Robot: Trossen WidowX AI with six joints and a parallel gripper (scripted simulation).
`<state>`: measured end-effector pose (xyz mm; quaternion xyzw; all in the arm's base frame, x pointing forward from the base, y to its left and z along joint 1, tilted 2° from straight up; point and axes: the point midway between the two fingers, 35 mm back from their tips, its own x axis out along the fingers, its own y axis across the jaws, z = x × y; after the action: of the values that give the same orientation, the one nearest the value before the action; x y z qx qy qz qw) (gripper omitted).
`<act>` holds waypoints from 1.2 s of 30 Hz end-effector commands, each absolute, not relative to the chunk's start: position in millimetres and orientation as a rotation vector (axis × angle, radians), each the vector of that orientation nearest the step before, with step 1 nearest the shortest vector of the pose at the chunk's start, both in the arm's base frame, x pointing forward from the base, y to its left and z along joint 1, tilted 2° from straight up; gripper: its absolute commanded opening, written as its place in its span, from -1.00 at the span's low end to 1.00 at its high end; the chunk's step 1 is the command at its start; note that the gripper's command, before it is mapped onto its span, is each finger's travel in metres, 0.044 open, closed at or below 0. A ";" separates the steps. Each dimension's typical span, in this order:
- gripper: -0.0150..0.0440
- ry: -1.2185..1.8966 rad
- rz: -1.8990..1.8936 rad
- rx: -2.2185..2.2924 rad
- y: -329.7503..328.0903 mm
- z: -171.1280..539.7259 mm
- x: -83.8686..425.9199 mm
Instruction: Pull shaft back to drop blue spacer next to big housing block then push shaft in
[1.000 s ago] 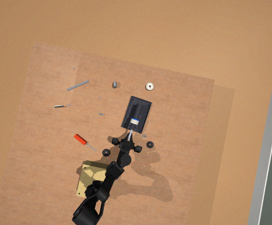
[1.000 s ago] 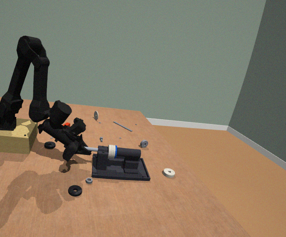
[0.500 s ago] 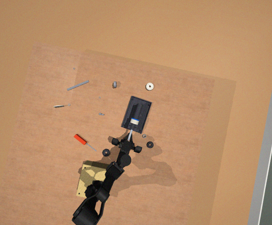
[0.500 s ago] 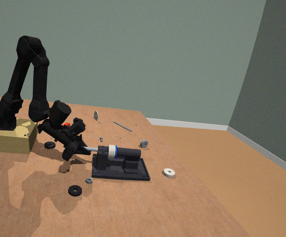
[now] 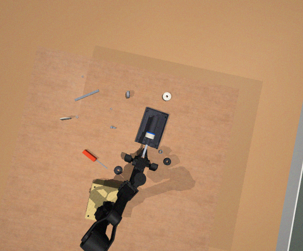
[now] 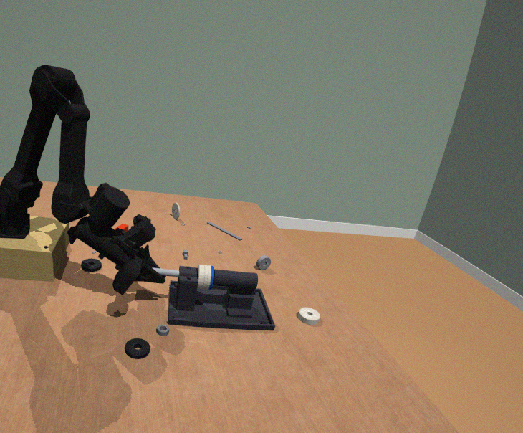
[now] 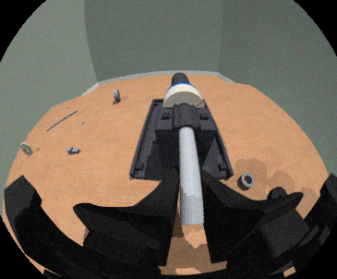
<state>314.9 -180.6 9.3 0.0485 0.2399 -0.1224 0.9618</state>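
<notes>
Top view first: the claw is clamped on the pale shaft, which runs into the dark base unit out in the middle of the desk. Blue spacer is up on the unit, between the white spacers and the dark cylindrical housing. A gray bar lies toward the desk's upper left corner, and a loose white disc is near its upper edge.

Exterior view: the claw's tilted down, gripping the shaft just outside the front support. The blue one is clearly off the desk surface, snug by the housing. That loose white disc lies flat near the desk's right edge.

Wrist cam: yep, shaft's between the fingers, its near end visible. Only a thin blue arc shows above the white stack. The gray bar is over by the desk's left edge.
</notes>
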 end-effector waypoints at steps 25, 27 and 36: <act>-0.49 0.485 -0.245 0.095 -179.2 9.4 311.6; -0.49 0.485 -0.245 0.095 -179.2 9.4 311.4; -0.49 0.486 -0.245 0.095 -178.9 9.3 310.5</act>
<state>311.1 -179.6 9.1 0.0486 0.2402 -0.1224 0.9618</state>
